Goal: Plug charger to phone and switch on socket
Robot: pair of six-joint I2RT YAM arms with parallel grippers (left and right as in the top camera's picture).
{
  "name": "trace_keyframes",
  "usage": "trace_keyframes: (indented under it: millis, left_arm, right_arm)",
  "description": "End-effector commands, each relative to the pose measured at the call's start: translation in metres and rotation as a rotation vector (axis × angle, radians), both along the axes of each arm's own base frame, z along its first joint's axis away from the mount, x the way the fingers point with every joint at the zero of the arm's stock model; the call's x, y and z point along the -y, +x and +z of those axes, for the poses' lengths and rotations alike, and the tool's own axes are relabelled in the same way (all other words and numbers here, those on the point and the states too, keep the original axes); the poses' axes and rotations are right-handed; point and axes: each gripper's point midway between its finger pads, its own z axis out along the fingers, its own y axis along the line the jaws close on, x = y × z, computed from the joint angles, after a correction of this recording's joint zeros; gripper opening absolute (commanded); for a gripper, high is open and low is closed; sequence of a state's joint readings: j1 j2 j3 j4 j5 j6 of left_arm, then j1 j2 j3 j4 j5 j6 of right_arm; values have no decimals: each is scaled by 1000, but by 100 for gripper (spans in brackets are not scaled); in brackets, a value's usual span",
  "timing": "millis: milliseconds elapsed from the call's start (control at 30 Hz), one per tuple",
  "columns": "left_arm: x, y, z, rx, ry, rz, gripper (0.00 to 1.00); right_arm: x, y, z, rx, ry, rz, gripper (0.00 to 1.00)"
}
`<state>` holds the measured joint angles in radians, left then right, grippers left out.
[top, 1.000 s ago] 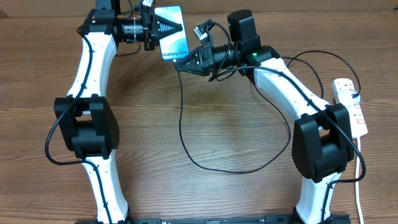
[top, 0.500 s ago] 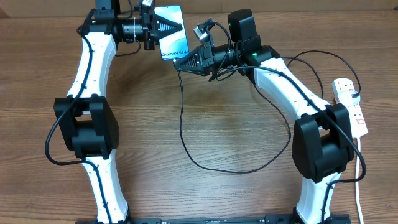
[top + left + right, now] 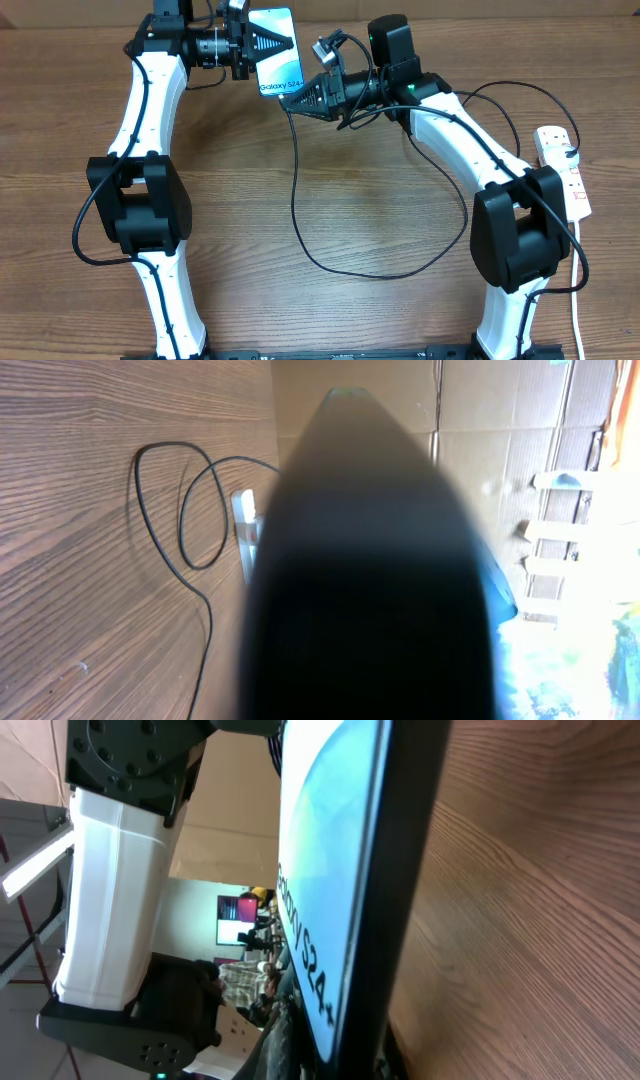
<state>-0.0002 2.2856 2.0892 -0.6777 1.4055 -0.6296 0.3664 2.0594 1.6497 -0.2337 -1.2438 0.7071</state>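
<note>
The phone (image 3: 278, 60) is held up above the back of the table, blue screen facing up, with my left gripper (image 3: 270, 44) shut on its left edge. My right gripper (image 3: 292, 101) is shut on the charger's connector end, pressed against the phone's lower end by the "Galaxy" text. From there the black charger cable (image 3: 297, 190) hangs down, loops across the table and runs right to the white socket (image 3: 566, 175). In the right wrist view the phone (image 3: 325, 870) runs up the middle of the frame; the connector is hidden. In the left wrist view the phone (image 3: 370, 590) is a dark blur.
The socket's white cord (image 3: 578, 300) runs down the right table edge. Cable loops (image 3: 205, 610) lie on the wood beside the socket (image 3: 243, 530). My left arm's white link (image 3: 110, 890) stands to the left of the phone. Cardboard boxes sit beyond the table.
The hanging stretch of the charger cable has swung slightly to the right. Both arms and the phone have barely moved.
</note>
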Motion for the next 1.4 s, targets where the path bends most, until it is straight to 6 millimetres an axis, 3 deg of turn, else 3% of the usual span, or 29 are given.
trace_keyframes:
  millis: [0,933,1367]
  left_arm:
    - [5,-10,19,29,-61,-59,4]
    - [1,-8,19,30,-57,-47,4]
    - [-1,2,6,-34,10,24,4]
  right_arm:
    - [11,12,22,66,8,-53,4]
    - [20,19,22,67,7,-76,4]
    - [14,31,13,-35,-51,-182,4]
